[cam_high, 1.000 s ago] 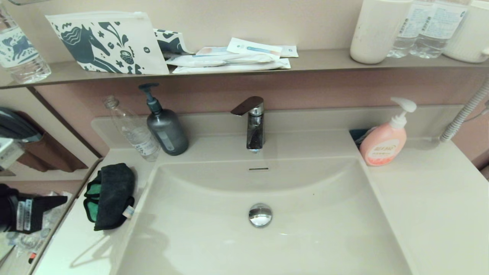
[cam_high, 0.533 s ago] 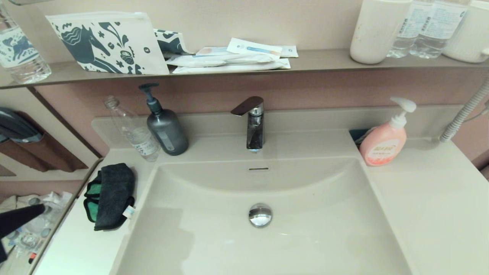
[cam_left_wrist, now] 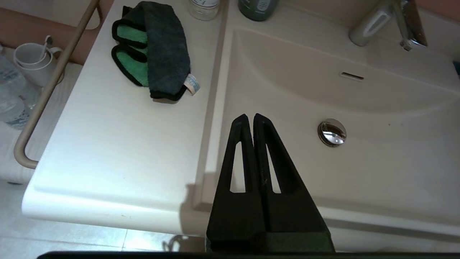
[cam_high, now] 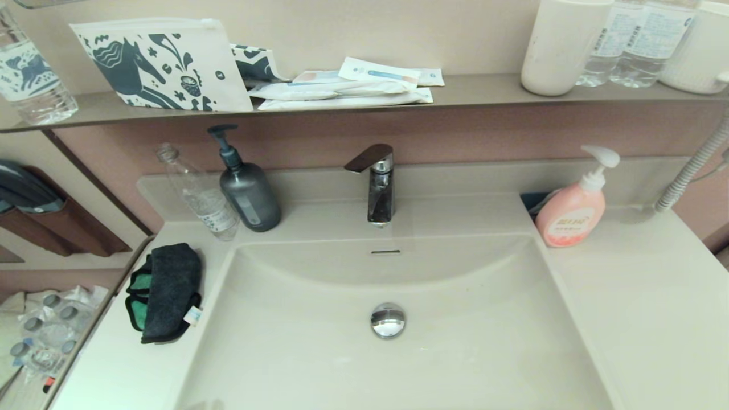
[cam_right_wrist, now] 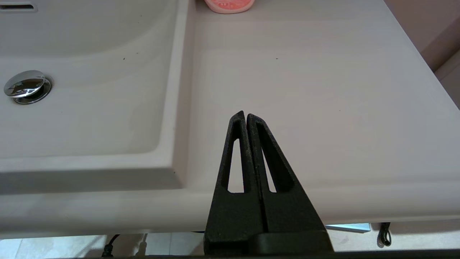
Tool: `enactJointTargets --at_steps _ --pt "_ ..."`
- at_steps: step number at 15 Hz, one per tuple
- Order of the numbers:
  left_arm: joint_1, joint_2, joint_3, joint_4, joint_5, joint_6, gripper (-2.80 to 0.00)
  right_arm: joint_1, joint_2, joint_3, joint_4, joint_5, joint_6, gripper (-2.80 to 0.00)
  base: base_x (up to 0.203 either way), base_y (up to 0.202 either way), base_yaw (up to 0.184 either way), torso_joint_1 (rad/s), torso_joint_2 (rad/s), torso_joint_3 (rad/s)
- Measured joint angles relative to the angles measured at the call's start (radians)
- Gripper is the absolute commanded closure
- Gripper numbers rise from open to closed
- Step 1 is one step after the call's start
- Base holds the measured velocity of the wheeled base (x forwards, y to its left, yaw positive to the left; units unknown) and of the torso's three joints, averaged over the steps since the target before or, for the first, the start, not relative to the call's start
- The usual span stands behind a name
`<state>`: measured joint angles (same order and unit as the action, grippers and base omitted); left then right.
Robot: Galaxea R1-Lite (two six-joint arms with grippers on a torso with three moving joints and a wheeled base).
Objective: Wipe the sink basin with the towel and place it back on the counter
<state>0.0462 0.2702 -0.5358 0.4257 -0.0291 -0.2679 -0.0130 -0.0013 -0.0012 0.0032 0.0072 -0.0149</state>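
The folded dark grey towel (cam_high: 165,291) with its green inner face and white tag lies on the off-white counter (cam_high: 114,370), just left of the sink basin (cam_high: 398,353). The basin has a chrome drain plug (cam_high: 388,320) and a slit overflow hole (cam_high: 385,251). Neither arm shows in the head view. In the left wrist view my left gripper (cam_left_wrist: 250,117) is shut and empty, hanging near the basin's front left rim, well short of the towel (cam_left_wrist: 158,50). My right gripper (cam_right_wrist: 243,115) is shut and empty above the counter's right side (cam_right_wrist: 305,90).
Behind the towel stand a clear bottle (cam_high: 199,193) and a dark pump bottle (cam_high: 246,191). The chrome faucet (cam_high: 377,182) rises behind the basin, a pink soap dispenser (cam_high: 574,210) at the back right. The brown-grey shelf (cam_high: 484,91) carries pouches, bottles and cups.
My left gripper, seen at the head view's left edge a second ago, has drawn back and up out of that view. The towel has stayed put.
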Motion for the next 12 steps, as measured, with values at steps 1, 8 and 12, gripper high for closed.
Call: enactJointTargets --at_steps 1,8,12 --pt "-0.015 -0.04 0.022 -0.004 0.0 0.001 0.0 0.0 0.0 0.0 0.0 0.0 0.0 0.0 0.0 0.0 0.0 0.0 0.0 0.0" --pt "-0.047 -0.252 0.295 -0.163 0.017 0.06 0.0 0.0 0.0 0.0 0.0 0.0 0.0 0.0 0.0 0.0 0.0 0.0 0.0 0.0" --pt "-0.048 -0.27 0.465 -0.338 0.069 0.141 0.0 0.0 0.0 0.0 0.0 0.0 0.0 0.0 0.0 0.0 0.0 0.0 0.0 0.0"
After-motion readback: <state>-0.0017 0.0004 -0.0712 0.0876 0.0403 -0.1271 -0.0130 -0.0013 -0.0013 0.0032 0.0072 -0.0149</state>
